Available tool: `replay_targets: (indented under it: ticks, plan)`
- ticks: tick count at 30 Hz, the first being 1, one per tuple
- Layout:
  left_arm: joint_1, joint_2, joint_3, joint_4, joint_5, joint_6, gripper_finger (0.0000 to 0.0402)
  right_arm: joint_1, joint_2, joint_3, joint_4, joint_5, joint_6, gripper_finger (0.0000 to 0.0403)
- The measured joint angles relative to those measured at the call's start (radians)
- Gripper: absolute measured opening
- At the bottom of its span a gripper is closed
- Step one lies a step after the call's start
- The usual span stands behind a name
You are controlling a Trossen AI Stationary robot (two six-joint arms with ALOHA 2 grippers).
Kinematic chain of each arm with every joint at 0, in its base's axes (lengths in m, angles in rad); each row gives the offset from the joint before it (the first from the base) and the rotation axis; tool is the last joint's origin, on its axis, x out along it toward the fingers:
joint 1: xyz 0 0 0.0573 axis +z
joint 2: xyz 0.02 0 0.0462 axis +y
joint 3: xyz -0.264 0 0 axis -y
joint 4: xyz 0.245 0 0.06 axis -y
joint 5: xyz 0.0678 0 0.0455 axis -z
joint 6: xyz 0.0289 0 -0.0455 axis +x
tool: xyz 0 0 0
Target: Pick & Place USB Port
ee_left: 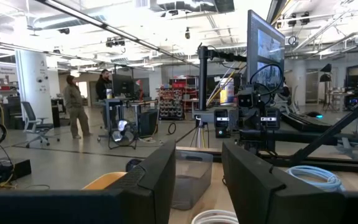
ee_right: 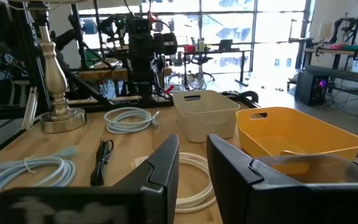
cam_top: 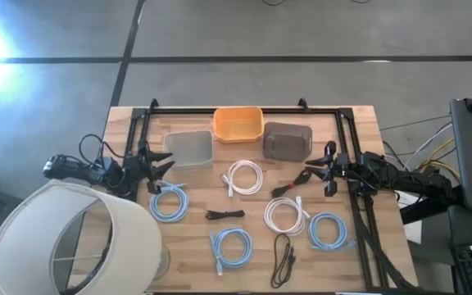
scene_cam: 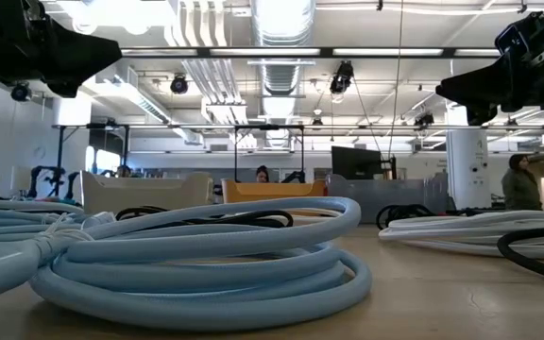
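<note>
Several coiled cables lie flat on the wooden table: two white coils (cam_top: 243,176) (cam_top: 286,215), three light-blue coils (cam_top: 169,202) (cam_top: 231,245) (cam_top: 328,230), two black cables (cam_top: 224,215) (cam_top: 283,256) and a short red-and-black cable (cam_top: 289,187). My left gripper (cam_top: 164,170) (ee_left: 197,162) hovers open over the table's left side, above the nearest blue coil. My right gripper (cam_top: 310,174) (ee_right: 192,149) hovers open over the right side, close to the red-and-black cable. Neither touches anything.
Three bins stand along the far side: a beige one (cam_top: 191,147), an orange one (cam_top: 238,123) and a grey one (cam_top: 287,141). A black frame (cam_top: 244,110) rims the far edge. A lamp with a white shade (cam_top: 72,238) covers the near left corner. People stand in the room beyond.
</note>
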Motion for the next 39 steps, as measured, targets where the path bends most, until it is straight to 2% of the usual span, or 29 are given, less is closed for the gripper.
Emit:
replay_targets:
  ticks: [7,21,33,39]
  plan:
    - [0.0,0.0,0.0,0.0,0.0,0.0,0.0136,0.0,0.0,0.0,0.0,0.0,0.0,0.0068]
    - [0.0,0.0,0.0,0.0,0.0,0.0,0.0136,0.0,0.0,0.0,0.0,0.0,0.0,0.0084]
    - [0.0,0.0,0.0,0.0,0.0,0.0,0.0136,0.0,0.0,0.0,0.0,0.0,0.0,0.0068]
    - [0.0,0.0,0.0,0.0,0.0,0.0,0.0136,0.0,0.0,0.0,0.0,0.0,0.0,0.0074]
